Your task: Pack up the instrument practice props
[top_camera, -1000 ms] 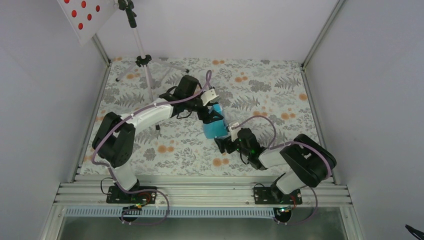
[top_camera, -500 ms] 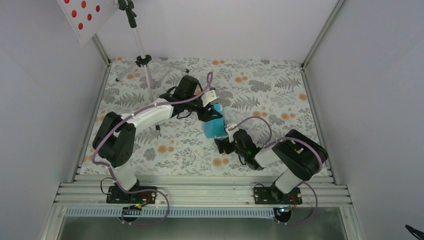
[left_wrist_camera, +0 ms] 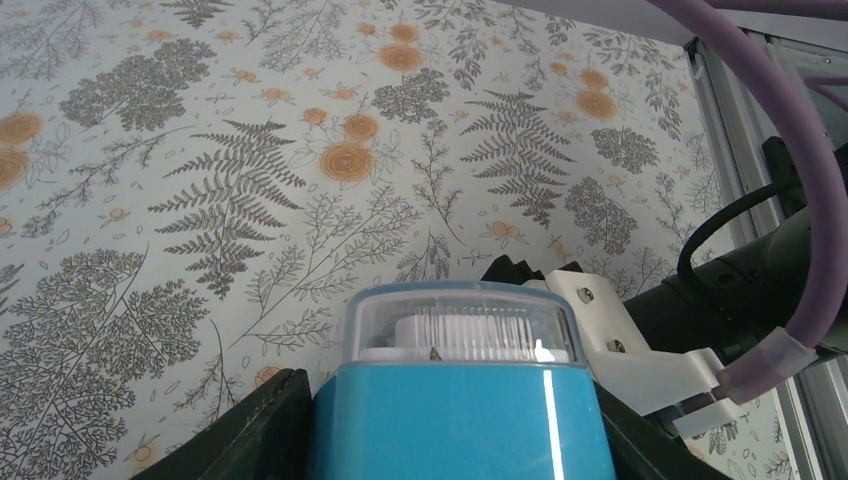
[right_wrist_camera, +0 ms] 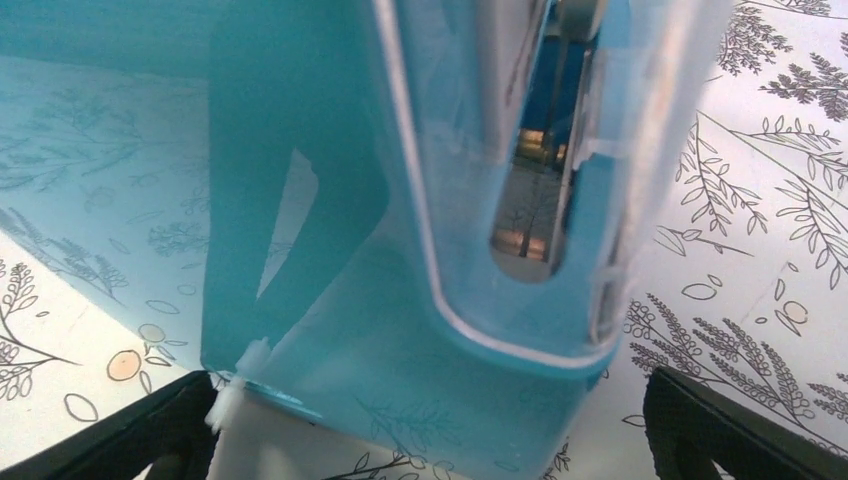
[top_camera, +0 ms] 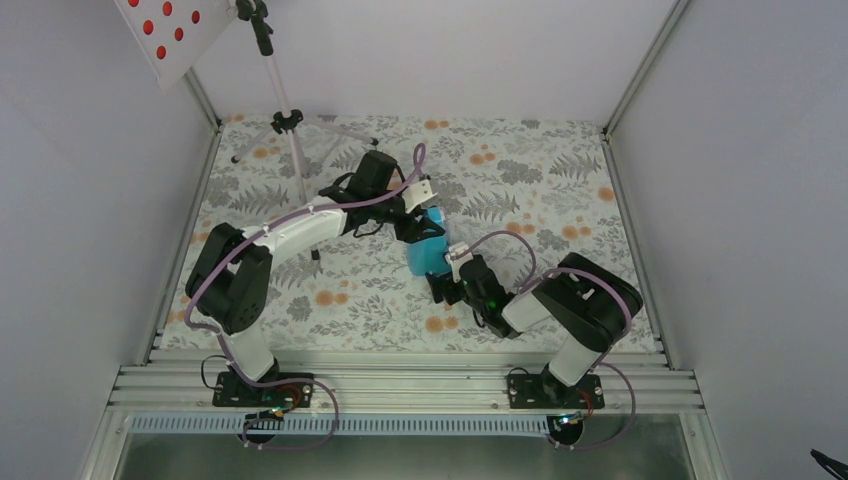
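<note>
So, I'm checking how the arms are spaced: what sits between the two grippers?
The turquoise metronome: the left gripper is closed on it, and the right gripper stands open at its near end. The top view shows it.

I'm seeing white shells over black joints on the left arm point(top_camera: 300, 225) and right arm point(top_camera: 528, 310) — purple cables point(top_camera: 497, 237) looping along both. The right gripper point(right_wrist_camera: 435, 440) is showing black fingers point(right_wrist_camera: 740, 430).

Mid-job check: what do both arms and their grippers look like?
The left arm and right arm match: white link shells, black joints, purple cables looping alongside. The left gripper and right gripper have black fingers on white mounts.
</note>
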Controlling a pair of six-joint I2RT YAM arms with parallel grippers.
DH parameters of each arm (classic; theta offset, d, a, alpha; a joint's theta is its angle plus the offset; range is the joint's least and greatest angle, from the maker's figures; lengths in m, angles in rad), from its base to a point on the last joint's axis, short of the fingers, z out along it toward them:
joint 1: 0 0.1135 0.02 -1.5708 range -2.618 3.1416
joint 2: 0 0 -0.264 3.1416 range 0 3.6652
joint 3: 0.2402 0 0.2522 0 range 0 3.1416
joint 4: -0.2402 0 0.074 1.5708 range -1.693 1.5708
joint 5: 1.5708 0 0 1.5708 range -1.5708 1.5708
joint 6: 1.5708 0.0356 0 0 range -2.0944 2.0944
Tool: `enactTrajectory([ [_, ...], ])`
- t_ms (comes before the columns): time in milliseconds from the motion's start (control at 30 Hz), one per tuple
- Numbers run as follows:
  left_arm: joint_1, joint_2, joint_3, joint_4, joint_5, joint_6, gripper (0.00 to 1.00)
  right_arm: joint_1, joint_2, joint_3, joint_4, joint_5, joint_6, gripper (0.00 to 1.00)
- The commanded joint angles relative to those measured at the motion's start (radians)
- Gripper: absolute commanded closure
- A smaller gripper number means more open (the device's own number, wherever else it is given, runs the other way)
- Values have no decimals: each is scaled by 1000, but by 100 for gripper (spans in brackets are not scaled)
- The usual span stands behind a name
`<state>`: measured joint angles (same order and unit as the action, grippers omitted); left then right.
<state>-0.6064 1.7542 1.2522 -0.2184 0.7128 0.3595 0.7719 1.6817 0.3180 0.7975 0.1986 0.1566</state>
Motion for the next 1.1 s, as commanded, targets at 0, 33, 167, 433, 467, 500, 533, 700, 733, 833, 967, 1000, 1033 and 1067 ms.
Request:
enactTrajectory([
  [0, -6, 27, 1, -33, 54, 29, 58, 7, 31, 17, 32, 60, -13, 1],
  [33, -6, 29, 2, -35, 53, 30, 59, 7, 32, 16, 31, 60, -14, 3],
  [167, -6, 36, 1, -37, 56, 32, 60, 7, 32, 16, 20, 67, -8, 24],
  [433, -6, 39, 3, -40, 60, 33, 61, 7, 19, 6, 19, 76, 0, 48],
  [467, -6, 38, 3, -40, 60, 33, 61, 7, 19, 5, 19, 76, 0, 48],
  [500, -6, 38, 4, -41, 61, 33, 61, 7, 17, 5, 18, 76, 0, 48],
  [533, -6, 39, 4, -42, 61, 33, 61, 7, 15, 3, 17, 76, 0, 48],
  [700, -6, 37, 4, -42, 51, 30, 61, 7, 0, 1, 6, 82, 9, 42],
  [733, -6, 35, 4, -39, 45, 29, 61, 7, -8, 0, 2, 86, 15, 38],
  [833, -6, 21, 3, -32, 16, 14, 44, 7, -66, -17, -11, 106, 38, 20],
  [967, -3, -51, -37, 20, -73, -15, 7, 7, -181, -58, -43, 109, 71, 5],
  [1000, -1, -79, -51, 38, -100, -27, 2, 7, -218, -68, -56, 107, 77, 3],
  [1033, 5, -110, -65, 57, -123, -38, 0, 7, -260, -77, -72, 104, 84, 1],
  [1067, 12, -147, -81, 77, -140, -52, 0, 7, -301, -83, -95, 98, 89, 0],
])
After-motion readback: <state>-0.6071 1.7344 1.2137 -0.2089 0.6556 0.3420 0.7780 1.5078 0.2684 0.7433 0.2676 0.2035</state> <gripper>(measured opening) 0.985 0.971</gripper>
